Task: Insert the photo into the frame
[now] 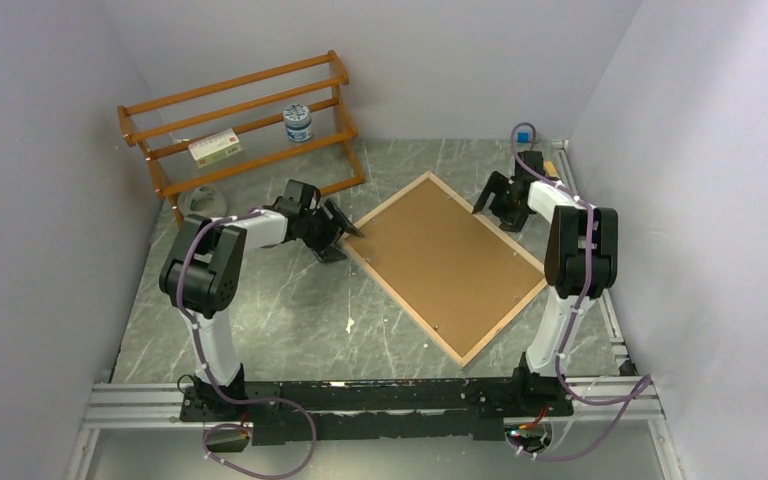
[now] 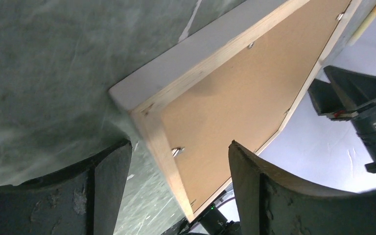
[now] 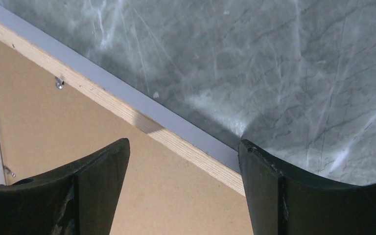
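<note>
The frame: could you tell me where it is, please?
In the top view, the frame lies face down in the middle, between the left gripper and the right gripper.

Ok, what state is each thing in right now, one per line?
frame: flat on the table, back side up.
backing board: seated inside the frame's rim.
photo: not visible in any view.
left gripper: open, straddling the frame's rim near a corner, holding nothing.
right gripper: open, straddling the frame's rim, holding nothing.
rack: upright at the back, with a tin and a box on it.

Frame (image 1: 406,298), rack (image 1: 230,84) on table (image 1: 290,320)
</note>
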Robot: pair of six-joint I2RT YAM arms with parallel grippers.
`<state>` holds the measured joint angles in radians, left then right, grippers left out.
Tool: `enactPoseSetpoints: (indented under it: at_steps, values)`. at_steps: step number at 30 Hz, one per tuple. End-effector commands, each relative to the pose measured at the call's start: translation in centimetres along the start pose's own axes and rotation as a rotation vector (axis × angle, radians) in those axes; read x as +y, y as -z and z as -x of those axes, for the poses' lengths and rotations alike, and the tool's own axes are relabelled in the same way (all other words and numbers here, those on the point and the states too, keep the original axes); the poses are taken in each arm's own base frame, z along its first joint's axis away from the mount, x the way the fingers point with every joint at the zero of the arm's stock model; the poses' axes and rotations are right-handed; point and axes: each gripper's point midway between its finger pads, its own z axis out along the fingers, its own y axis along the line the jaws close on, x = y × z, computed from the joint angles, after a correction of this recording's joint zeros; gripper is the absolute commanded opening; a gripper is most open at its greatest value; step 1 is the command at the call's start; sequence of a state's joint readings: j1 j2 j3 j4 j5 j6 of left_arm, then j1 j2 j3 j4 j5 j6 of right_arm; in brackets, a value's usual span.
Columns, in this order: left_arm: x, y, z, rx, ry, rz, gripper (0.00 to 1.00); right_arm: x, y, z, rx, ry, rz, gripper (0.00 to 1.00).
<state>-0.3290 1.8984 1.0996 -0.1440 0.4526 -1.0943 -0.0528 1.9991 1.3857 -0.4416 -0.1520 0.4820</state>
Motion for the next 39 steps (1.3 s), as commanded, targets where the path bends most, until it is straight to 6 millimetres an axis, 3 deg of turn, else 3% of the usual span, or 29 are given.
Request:
enactPoseSetpoints:
  at_steps: [1, 4, 7, 9, 14, 17, 21, 25, 31, 39]
  values:
    - [-2.0, -0.2, 1.5, -0.012, -0.050, -0.043, 0.76, 1.7, 1.3, -2.8, 0.071, -0.036, 0.126, 0.84]
    - [-1.9, -0.2, 2.2, 0.010, -0.089, -0.001, 0.73, 2.6, 1.8, -4.8, 0.102, -0.053, 0.172, 0.84]
    - [-0.9, 0.3, 3.2, -0.011, -0.131, 0.117, 0.73, 3.2, 2.5, -7.0, 0.130, -0.076, 0.194, 0.82]
    - [0.1, 0.8, 3.7, -0.020, -0.145, 0.167, 0.73, 3.8, 2.8, -9.6, 0.166, -0.072, 0.203, 0.82]
    - [2.2, 1.9, 4.8, -0.036, -0.175, 0.250, 0.68, 4.3, 4.3, -12.5, 0.156, -0.042, 0.188, 0.81]
    - [2.9, 2.5, 5.3, -0.036, -0.191, 0.247, 0.63, 3.6, 4.9, -12.6, 0.121, -0.028, 0.150, 0.81]
    - [4.1, 2.8, 5.2, -0.005, -0.186, 0.276, 0.57, 3.0, 5.8, -11.3, 0.046, 0.000, 0.102, 0.80]
    - [5.3, 2.8, 4.3, 0.024, -0.177, 0.317, 0.47, 3.3, 5.9, -11.4, 0.035, 0.025, 0.071, 0.79]
    - [8.0, 3.6, 2.8, 0.044, -0.204, 0.509, 0.42, 2.8, 4.9, -13.2, 0.067, 0.041, 0.006, 0.76]
    - [8.9, 4.0, 1.2, 0.064, -0.235, 0.649, 0.43, 2.8, 3.9, -15.2, 0.121, 0.043, 0.027, 0.73]
